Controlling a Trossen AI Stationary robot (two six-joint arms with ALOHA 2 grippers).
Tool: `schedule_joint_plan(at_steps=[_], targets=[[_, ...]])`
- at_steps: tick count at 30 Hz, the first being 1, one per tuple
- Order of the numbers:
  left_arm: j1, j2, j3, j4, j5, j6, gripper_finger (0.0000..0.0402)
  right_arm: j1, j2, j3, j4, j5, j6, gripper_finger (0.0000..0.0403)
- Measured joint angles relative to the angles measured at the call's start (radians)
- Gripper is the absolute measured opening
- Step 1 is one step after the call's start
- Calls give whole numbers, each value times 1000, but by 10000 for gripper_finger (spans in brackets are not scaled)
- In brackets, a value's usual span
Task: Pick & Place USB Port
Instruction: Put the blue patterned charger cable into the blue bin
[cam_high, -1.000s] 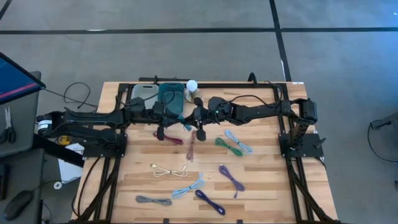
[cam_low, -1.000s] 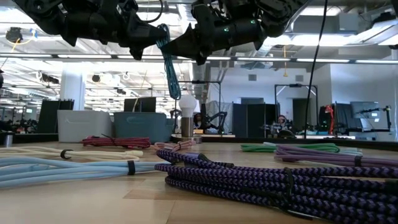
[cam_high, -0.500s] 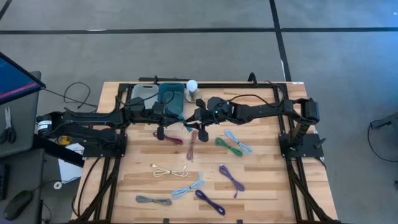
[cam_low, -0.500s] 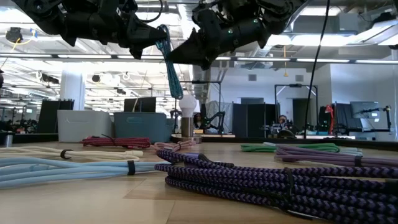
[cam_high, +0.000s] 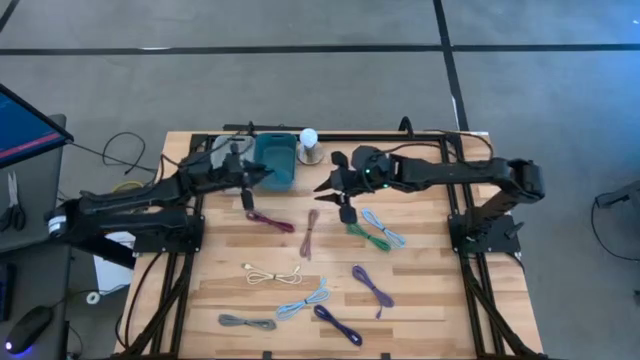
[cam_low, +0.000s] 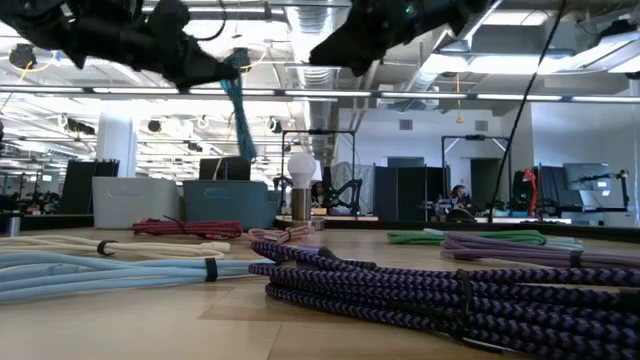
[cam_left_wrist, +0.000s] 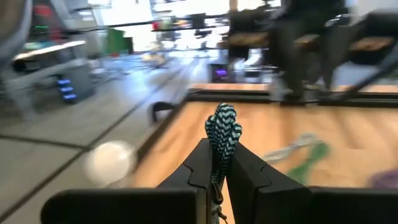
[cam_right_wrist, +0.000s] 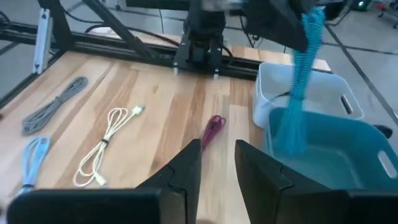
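Left pincer (cam_left_wrist: 216, 163) grips teal cable (cam_left_wrist: 222, 127); right pincer (cam_right_wrist: 216, 155) empty, parted.

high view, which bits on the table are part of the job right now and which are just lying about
In the job:
- teal cable, held by left gripper
- teal bin, next to that gripper
- right gripper, open, empty

Lying about:
- maroon cable
- green cable
- purple cable
- cream cable
- grey cable
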Motion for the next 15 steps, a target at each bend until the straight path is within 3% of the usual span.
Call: schedule_joint_plan(at_steps=[6, 15], targets=[[142, -36, -77, 4, -50, -4, 24, 8, -76, 0, -151, 1, -3, 91], [329, 103, -89, 53, -19, -126, 24, 20, -225, -174, -88, 84, 37, 91]])
